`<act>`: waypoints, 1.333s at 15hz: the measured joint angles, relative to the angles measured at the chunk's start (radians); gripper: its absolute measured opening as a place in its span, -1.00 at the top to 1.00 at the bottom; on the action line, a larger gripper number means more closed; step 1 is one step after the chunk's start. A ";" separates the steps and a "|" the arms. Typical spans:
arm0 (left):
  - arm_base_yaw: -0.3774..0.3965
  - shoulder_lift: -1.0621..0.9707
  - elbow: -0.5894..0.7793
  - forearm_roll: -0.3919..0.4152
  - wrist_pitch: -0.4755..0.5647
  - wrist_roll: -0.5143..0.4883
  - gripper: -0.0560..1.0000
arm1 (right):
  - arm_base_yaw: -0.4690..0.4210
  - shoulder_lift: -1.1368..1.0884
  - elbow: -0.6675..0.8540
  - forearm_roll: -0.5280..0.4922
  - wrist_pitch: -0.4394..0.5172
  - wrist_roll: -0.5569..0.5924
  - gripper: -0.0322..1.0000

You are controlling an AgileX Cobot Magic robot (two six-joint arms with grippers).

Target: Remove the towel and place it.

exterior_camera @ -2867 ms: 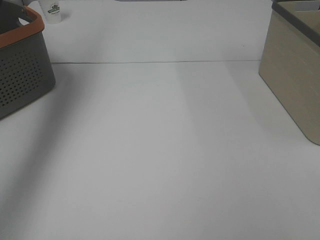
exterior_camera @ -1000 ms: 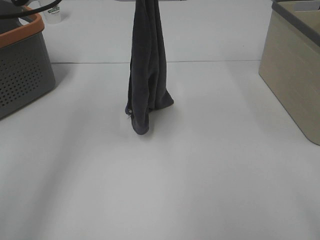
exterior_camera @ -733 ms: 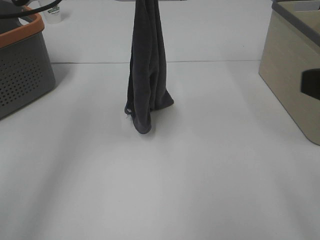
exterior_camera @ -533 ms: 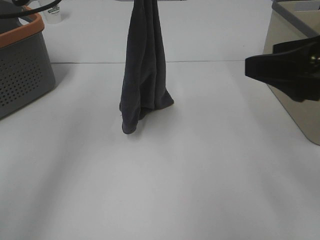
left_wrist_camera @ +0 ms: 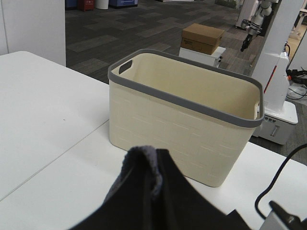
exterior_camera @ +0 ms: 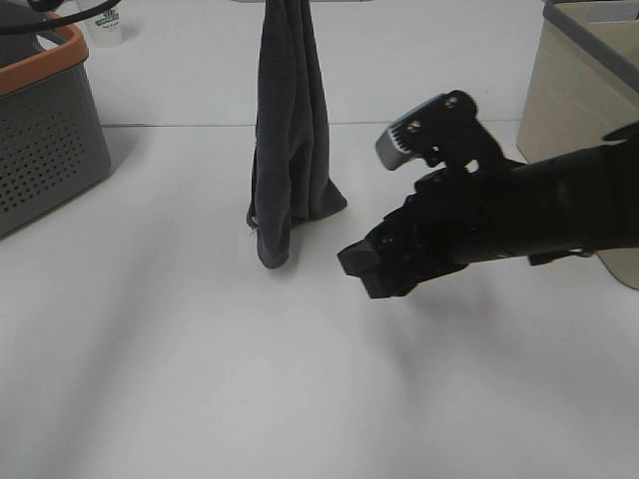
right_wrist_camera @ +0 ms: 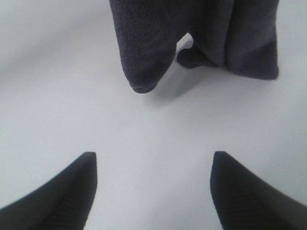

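Observation:
The dark charcoal towel (exterior_camera: 290, 130) hangs bunched in a long vertical drape from the top edge of the exterior high view, its lower end hanging just above the white table. In the left wrist view my left gripper (left_wrist_camera: 153, 191) is shut on a fold of the towel (left_wrist_camera: 142, 160); this gripper is out of the exterior high frame. My right gripper (exterior_camera: 364, 269) is open and empty, low over the table just right of the towel's lower end. In the right wrist view the fingers (right_wrist_camera: 57, 196) spread wide, with the towel's hanging ends (right_wrist_camera: 201, 33) ahead of them.
A grey perforated basket with an orange rim (exterior_camera: 45, 130) stands at the far left. A beige basket with a grey rim (exterior_camera: 584, 140) stands at the right, also in the left wrist view (left_wrist_camera: 187, 115). A white cup (exterior_camera: 105, 25) sits behind the grey basket.
The towel came into view hanging over the table's middle and swayed slightly. My right arm came in from the right and moved left and down to the towel's lower end.

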 joint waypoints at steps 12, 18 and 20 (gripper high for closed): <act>0.000 0.000 0.000 -0.009 0.228 -0.038 0.89 | 0.187 0.381 -0.376 0.008 -0.285 0.280 -0.36; 0.000 0.000 0.000 -0.010 0.328 -0.038 0.89 | 0.187 0.470 -0.454 0.009 -0.261 0.311 -0.35; 0.000 0.000 0.000 -0.020 0.390 -0.051 0.89 | 0.187 0.470 -0.455 0.010 -0.225 0.333 -0.34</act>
